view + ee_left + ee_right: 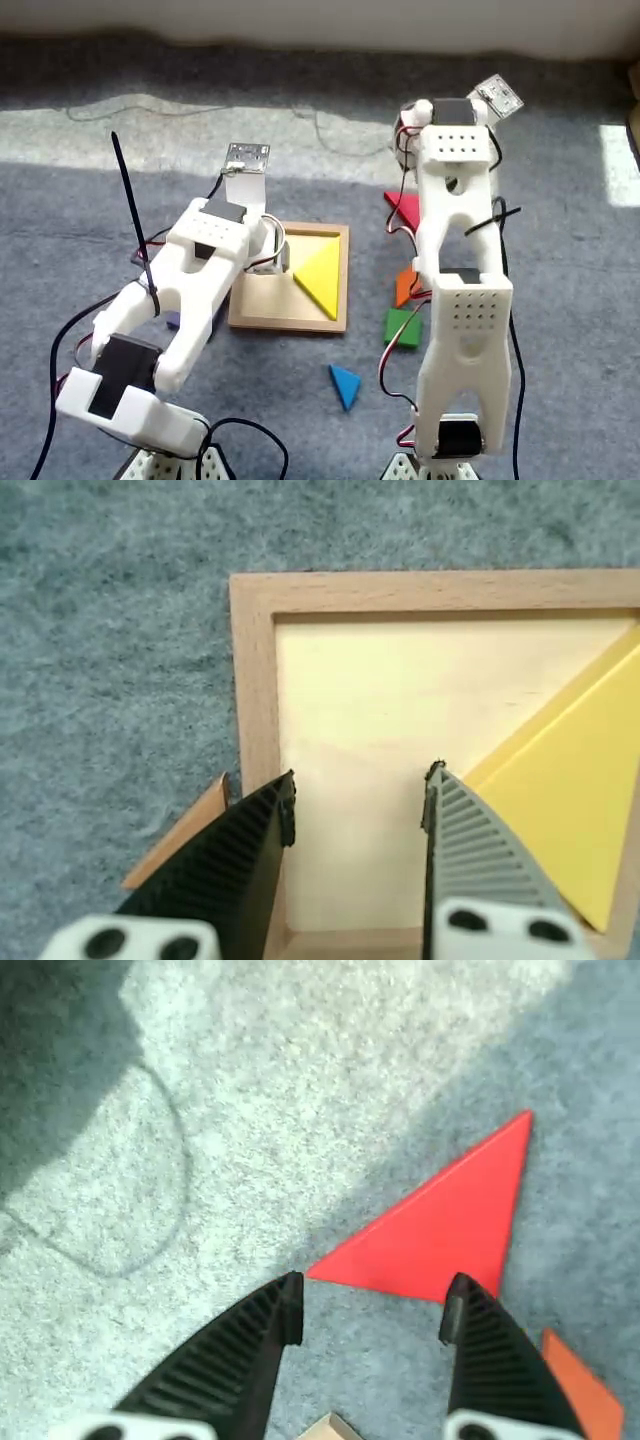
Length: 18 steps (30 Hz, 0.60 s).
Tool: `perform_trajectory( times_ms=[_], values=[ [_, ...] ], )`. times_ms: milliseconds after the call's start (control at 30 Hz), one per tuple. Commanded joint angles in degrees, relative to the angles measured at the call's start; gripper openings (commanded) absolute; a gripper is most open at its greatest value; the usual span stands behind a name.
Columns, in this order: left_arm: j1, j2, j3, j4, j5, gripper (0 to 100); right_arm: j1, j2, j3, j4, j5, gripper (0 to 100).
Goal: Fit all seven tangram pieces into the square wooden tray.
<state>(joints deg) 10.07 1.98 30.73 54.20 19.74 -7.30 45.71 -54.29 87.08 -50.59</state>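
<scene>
Wooden tray [290,320] at centre frame holding a yellow triangle [322,272] in its right half, left arm [190,290] angled in from lower left, left tool [360,780] spread apart over the bare tray floor, right arm [460,300] stretched upward at right, right tool [372,1310] spread apart above the red triangle [440,1230]
</scene>
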Motion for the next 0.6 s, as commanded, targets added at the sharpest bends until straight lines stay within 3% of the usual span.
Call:
perform_trajectory(
  times_ms=[0,133,333,567],
  values=[
    [-0.3,-2.1,-2.5,-0.8,0.2,22,-0.3,0.2,-1.1,-4.5,-0.5,23.1],
    [-0.3,-2.1,-2.5,-0.8,0.2,22,-0.9,1.7,-1.1,-4.4,-1.8,31.4],
    [-0.3,-2.1,-2.5,-0.8,0.2,22,-1.5,2.2,-0.8,-4.5,-12.0,49.1],
    [-0.3,-2.1,-2.5,-0.8,0.2,22,-1.9,6.5,-1.1,-5.2,-14.9,50.9]
  ],
)
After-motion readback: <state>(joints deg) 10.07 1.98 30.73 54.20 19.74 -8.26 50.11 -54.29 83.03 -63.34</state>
